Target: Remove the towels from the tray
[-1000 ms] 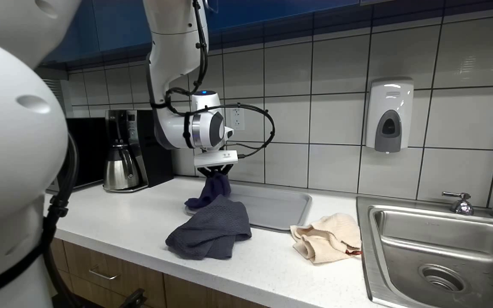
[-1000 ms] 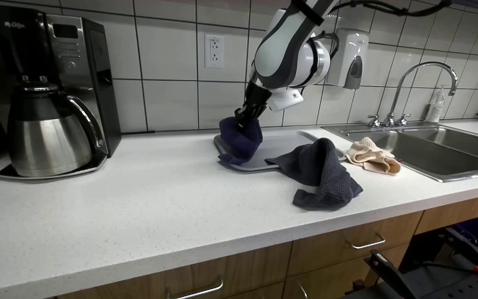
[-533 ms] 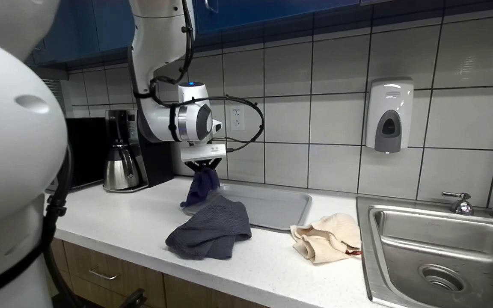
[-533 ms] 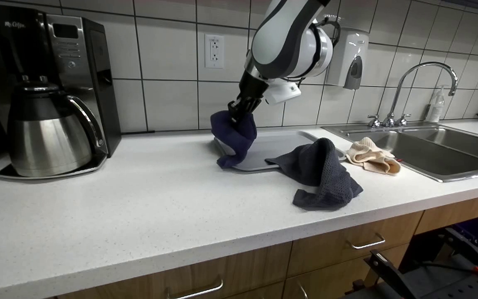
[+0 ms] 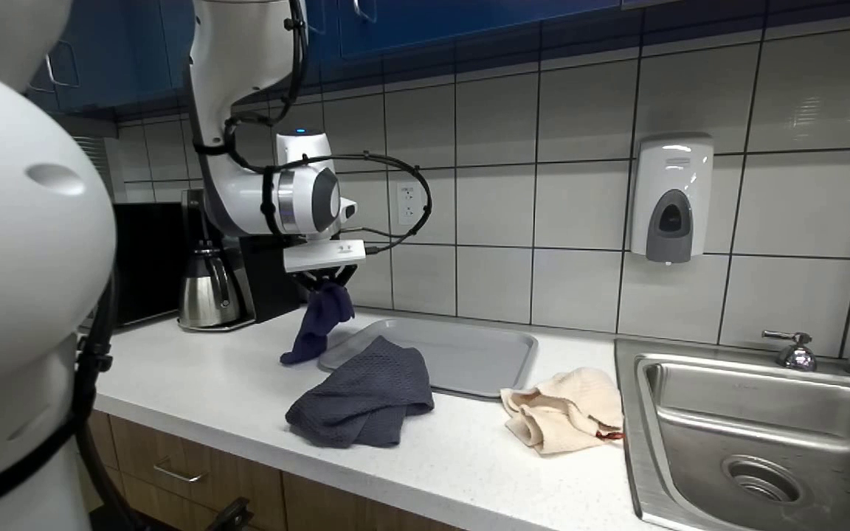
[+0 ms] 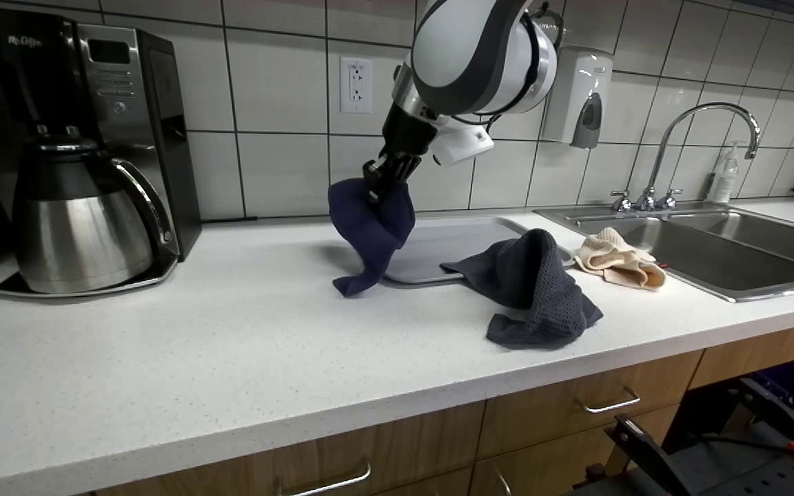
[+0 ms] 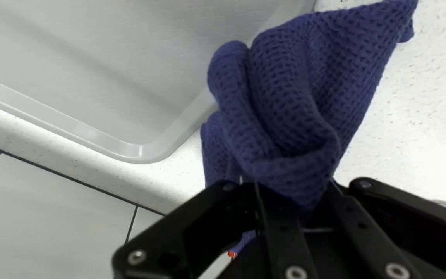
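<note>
The pale worktop (image 6: pixel 218 344) runs below the robot arm (image 5: pixel 237 59). The sink (image 6: pixel 735 251) is let into it toward one end; its two basins and its drain (image 5: pixel 762 478) show in separate exterior views. Toward the opposite end stands the coffee maker (image 6: pixel 125 124), "Mr. Coffee" legible across its dark top in an exterior view. The grey tray (image 5: pixel 469 354) lies near the back edge; the wrist view adds its rounded corner there. The dark grey towel (image 5: pixel 366 398), nearest the front edge, hides part of the tray's rim in both exterior views. The purple towel (image 6: pixel 369 227) hangs at the tray's coffee-maker side; whether its tip touches the worktop I cannot tell. The cream towel (image 5: pixel 572 413) lies between tray and sink. The gripper (image 7: pixel 290 193) is clamped on the purple towel, whose open weave only the wrist view resolves. A soap bottle (image 6: pixel 724 179) behind the sink shows in an exterior view alone. The red patch (image 5: pixel 608 435) at the cream towel's edge is too small to read.
</note>
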Robot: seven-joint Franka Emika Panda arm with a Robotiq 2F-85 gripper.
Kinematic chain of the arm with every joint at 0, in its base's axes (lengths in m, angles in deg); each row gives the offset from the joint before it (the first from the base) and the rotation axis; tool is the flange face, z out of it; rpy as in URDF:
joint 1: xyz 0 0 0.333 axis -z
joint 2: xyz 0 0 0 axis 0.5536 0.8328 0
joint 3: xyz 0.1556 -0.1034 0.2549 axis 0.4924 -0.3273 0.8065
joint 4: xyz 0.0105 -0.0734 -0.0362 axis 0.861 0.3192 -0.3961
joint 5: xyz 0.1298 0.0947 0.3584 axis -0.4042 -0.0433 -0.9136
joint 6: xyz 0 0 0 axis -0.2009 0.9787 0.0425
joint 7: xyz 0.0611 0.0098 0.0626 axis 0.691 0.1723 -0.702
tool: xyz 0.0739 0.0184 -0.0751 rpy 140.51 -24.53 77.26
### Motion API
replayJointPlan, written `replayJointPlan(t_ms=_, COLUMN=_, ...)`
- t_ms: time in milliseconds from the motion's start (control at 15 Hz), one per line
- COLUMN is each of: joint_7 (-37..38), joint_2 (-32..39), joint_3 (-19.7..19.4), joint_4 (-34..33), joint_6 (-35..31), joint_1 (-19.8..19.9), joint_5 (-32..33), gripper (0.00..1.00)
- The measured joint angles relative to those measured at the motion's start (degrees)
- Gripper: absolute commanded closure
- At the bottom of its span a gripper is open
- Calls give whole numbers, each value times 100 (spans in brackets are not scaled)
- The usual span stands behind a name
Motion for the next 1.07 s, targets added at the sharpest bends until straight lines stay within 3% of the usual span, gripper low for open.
replayJointPlan(t_ms=467, joint_7=100, joint_2=-168, joint_3=106, joint_4=180, joint_6=7, joint_1=-201, joint_5=-35, gripper=97)
replayJointPlan(t_ms=1067, joint_7=610, joint_2=-201, joint_3=-301, joint_4=176, joint_6=234, joint_1=-1185, joint_5=-198, gripper=97)
